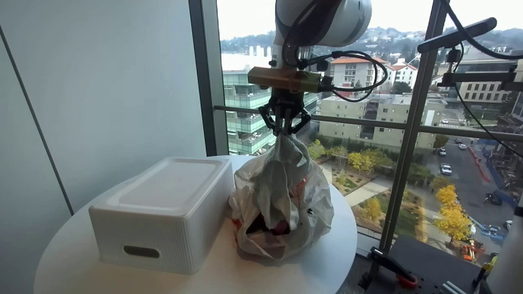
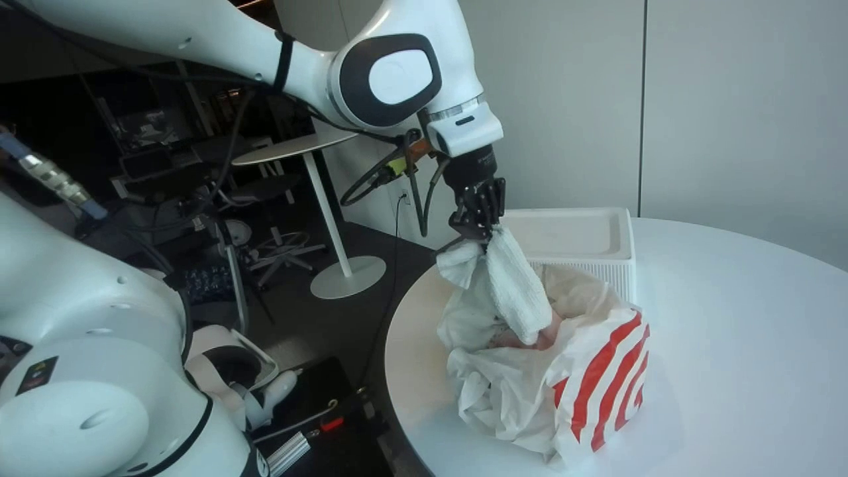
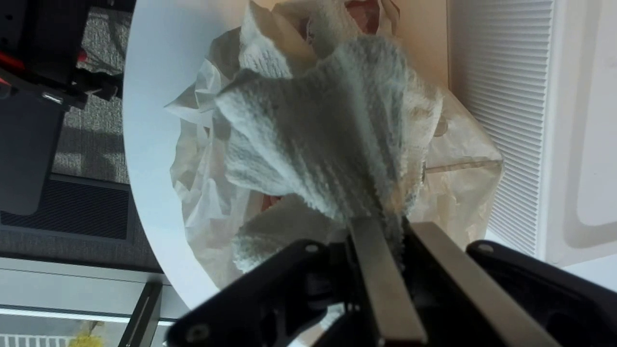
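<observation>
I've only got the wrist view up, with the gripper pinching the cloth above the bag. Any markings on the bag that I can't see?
Observer: Yes, in an exterior view one side of the bag carries red stripes.
Operator: Does the white box beside it have a handle?
Observer: In an exterior view, an oblong handle slot shows in its end wall.
Operator: How low does the cloth hang?
Observer: From the gripper, it hangs to the bag's open mouth; whether it touches anything inside, I can't tell.
</observation>
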Controlling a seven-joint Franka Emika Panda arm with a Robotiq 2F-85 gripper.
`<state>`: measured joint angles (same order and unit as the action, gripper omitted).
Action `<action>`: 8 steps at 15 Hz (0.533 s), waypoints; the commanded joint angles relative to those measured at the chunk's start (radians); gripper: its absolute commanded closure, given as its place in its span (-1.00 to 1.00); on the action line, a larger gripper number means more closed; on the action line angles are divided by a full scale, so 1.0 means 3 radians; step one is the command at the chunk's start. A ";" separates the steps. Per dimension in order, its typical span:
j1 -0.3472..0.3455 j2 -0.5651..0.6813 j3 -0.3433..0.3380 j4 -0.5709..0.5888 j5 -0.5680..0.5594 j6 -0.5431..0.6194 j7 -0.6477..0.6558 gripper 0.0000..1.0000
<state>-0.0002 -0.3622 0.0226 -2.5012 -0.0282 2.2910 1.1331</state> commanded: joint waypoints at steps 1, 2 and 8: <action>-0.0052 0.0597 -0.0075 0.0321 0.0294 0.0152 -0.0437 0.90; -0.0068 0.0740 -0.0091 0.0389 0.0343 0.0146 -0.0524 0.90; -0.0167 0.1656 -0.0228 0.0810 0.0385 -0.0078 -0.0656 0.90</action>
<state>-0.0341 -0.0018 -0.0279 -2.3533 0.0811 2.3194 0.9485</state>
